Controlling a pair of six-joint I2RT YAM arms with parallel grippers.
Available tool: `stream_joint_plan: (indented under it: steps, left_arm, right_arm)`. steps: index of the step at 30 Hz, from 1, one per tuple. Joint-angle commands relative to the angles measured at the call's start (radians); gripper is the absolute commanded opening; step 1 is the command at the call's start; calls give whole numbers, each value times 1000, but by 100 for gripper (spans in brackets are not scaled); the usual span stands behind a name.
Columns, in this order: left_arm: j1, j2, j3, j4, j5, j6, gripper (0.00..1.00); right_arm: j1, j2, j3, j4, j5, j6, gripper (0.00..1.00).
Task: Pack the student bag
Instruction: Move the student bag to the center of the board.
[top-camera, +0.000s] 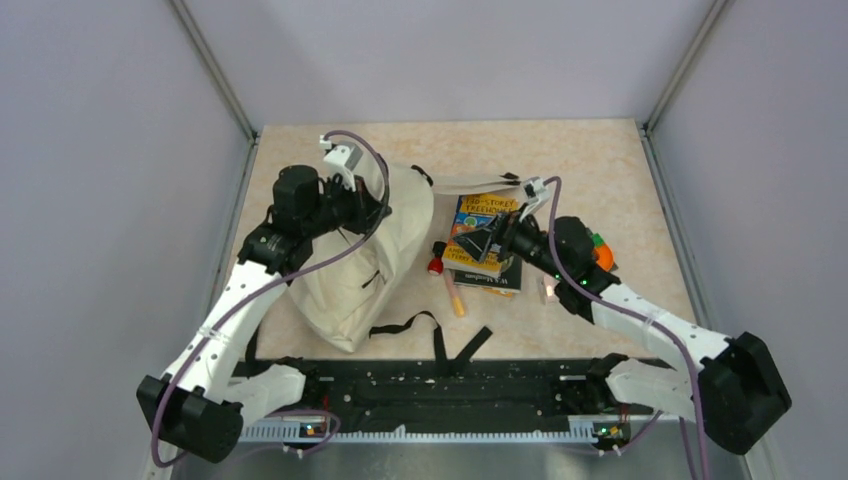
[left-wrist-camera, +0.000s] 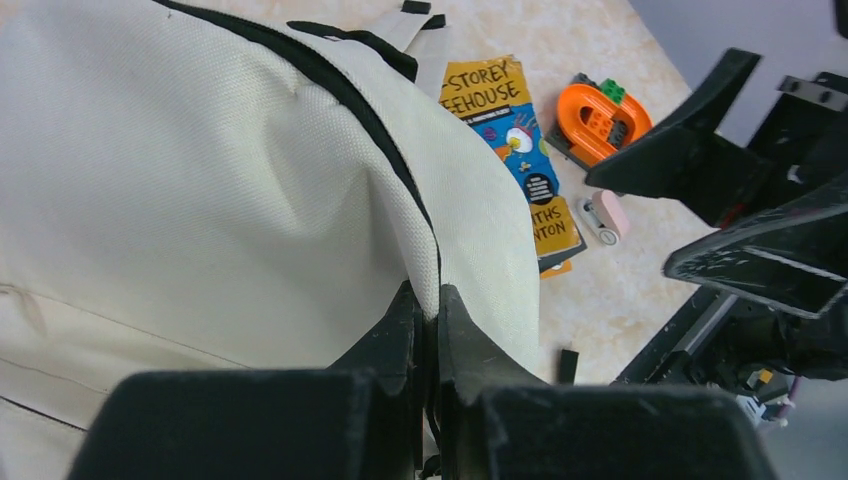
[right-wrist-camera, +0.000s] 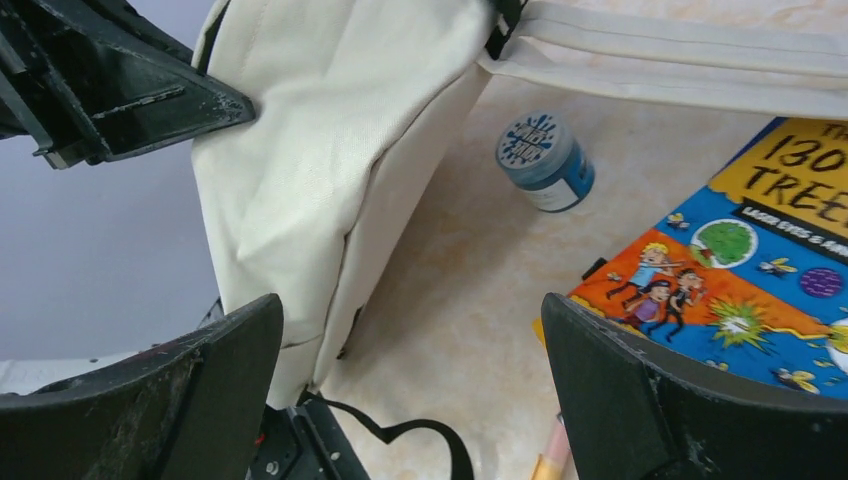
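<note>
The student bag (top-camera: 385, 265) is a cream canvas backpack lying left of the table's centre, its black zipper (left-wrist-camera: 330, 70) running across the top. My left gripper (left-wrist-camera: 428, 300) is shut on a fold of the bag's fabric beside the zipper, at the bag's upper edge (top-camera: 378, 212). My right gripper (right-wrist-camera: 410, 320) is open and empty, hovering above the colourful books beside the bag (right-wrist-camera: 320, 130). Seen from above, the right gripper (top-camera: 485, 240) sits over the stack of books (top-camera: 478, 212).
A blue paint jar (right-wrist-camera: 545, 160) stands near the bag's flat shoulder straps (right-wrist-camera: 680, 60). A pencil-like stick (top-camera: 455, 295), a red-capped item (top-camera: 435, 265), an orange toy (left-wrist-camera: 600, 118) and a pink eraser (left-wrist-camera: 608, 215) lie around the books. Black straps (top-camera: 430, 330) trail toward the near rail.
</note>
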Motion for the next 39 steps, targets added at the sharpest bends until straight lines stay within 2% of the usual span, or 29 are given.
stream_joint_plan:
  steps: [1, 12, 14, 18, 21, 22, 23, 25, 26, 30, 32, 36, 39]
  left_arm:
    - [-23, -14, 2, 142, 88, 25, 0]
    - [-68, 24, 1, 144, 117, 35, 0]
    - [-80, 29, 1, 144, 136, 42, 0]
    - [-108, 28, -3, 141, 151, 59, 0]
    - [-133, 22, -5, 134, 113, 77, 0]
    - [-141, 21, -4, 130, 95, 88, 0]
    - [-149, 21, -1, 121, 79, 94, 0]
    - [-167, 20, 5, 96, 40, 126, 0]
    - [-182, 18, 8, 82, 8, 145, 6]
    - [-275, -6, 5, 35, -198, 249, 54]
    - [-305, -17, 0, 26, -269, 280, 68]
    - [-313, -24, 19, 4, -288, 251, 78]
    - [-313, -28, 64, -39, -326, 84, 81]
  right_arm:
    - [49, 86, 75, 174, 4, 65, 98]
    - [128, 265, 131, 323, -18, 117, 96]
    - [139, 298, 147, 340, -22, 128, 93]
    - [142, 364, 175, 355, -31, 147, 79]
    - [142, 380, 170, 374, -12, 150, 59]
    - [143, 378, 159, 393, -3, 152, 48]
    - [142, 372, 150, 404, 9, 150, 32]
    - [141, 350, 140, 397, 43, 135, 11]
    - [142, 335, 138, 381, 66, 122, 1]
    - [141, 275, 137, 279, 167, 52, 0]
    - [140, 247, 136, 228, 219, 19, 0]
    - [121, 200, 115, 166, 268, -17, 0]
    - [91, 172, 92, 144, 259, -11, 0]
